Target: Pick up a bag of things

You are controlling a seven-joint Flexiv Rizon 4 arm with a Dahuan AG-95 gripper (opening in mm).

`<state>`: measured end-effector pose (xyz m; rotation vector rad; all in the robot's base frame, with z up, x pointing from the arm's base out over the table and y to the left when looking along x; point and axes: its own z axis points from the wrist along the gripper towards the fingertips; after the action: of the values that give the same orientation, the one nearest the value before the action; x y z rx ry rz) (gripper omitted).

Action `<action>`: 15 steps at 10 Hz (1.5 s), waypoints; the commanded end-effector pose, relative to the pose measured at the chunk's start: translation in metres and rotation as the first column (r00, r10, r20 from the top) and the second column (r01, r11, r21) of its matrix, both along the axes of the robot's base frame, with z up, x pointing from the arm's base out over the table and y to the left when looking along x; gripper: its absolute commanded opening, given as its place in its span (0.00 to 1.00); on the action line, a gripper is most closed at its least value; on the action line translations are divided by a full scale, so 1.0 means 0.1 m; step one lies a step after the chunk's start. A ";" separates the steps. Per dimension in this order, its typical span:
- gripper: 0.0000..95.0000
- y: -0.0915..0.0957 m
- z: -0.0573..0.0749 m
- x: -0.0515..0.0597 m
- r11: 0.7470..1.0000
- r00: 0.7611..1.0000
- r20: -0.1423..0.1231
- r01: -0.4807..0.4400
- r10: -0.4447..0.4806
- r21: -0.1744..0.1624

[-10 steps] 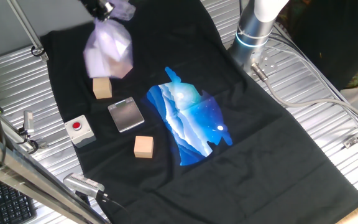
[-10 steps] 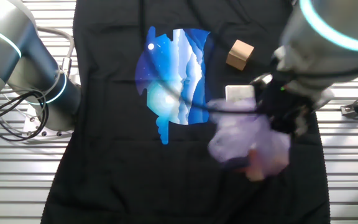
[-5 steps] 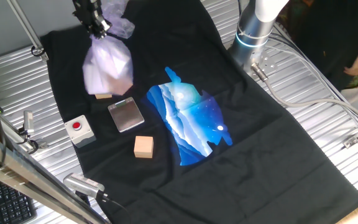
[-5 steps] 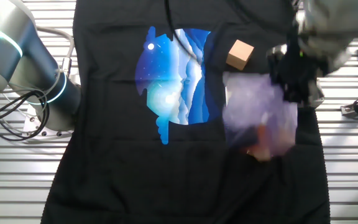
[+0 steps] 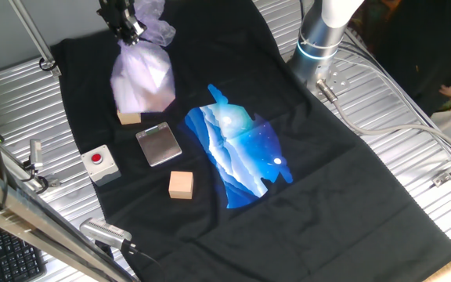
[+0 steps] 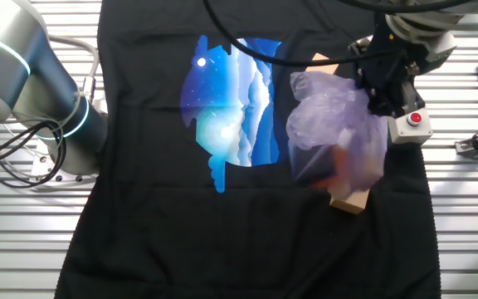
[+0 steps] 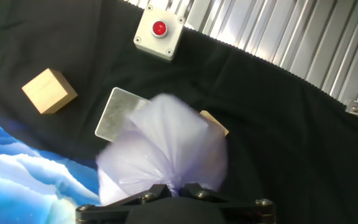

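Note:
The pale lavender plastic bag (image 5: 141,78) hangs in the air from my gripper (image 5: 125,25), which is shut on its knotted top. In the other fixed view the bag (image 6: 334,137) hangs below the gripper (image 6: 386,83) above the black cloth. In the hand view the bag (image 7: 163,155) fills the lower middle, pinched between my fingertips at the gripper (image 7: 171,190). It swings and looks blurred.
A silvery square plate (image 5: 158,145) lies on the black cloth (image 5: 351,196). One wooden cube (image 5: 181,185) sits in front of it, another (image 5: 130,117) just under the bag. A white box with a red button (image 5: 99,163) stands at the left. The arm's base (image 5: 323,31) is at the back.
The bag has swung right and slightly back while hanging from the gripper; the gripper stays shut on its top. The cube under the bag shows a little more.

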<state>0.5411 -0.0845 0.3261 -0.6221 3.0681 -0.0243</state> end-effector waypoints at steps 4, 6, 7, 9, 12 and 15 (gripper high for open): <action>0.00 0.00 0.00 0.01 1.000 1.000 0.005 0.008 -0.008 0.000; 0.00 0.00 0.00 0.01 1.000 1.000 0.005 0.009 -0.009 0.002; 0.00 0.00 0.00 0.01 1.000 1.000 0.006 0.011 -0.011 0.001; 0.00 0.00 0.00 0.01 1.000 1.000 0.013 0.016 -0.016 0.001; 0.00 0.00 -0.01 0.01 1.000 1.000 0.013 0.022 -0.022 0.004; 0.00 0.00 -0.01 0.01 1.000 1.000 0.012 0.023 -0.023 0.005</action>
<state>0.5428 -0.0843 0.3250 -0.5833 3.0642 -0.0195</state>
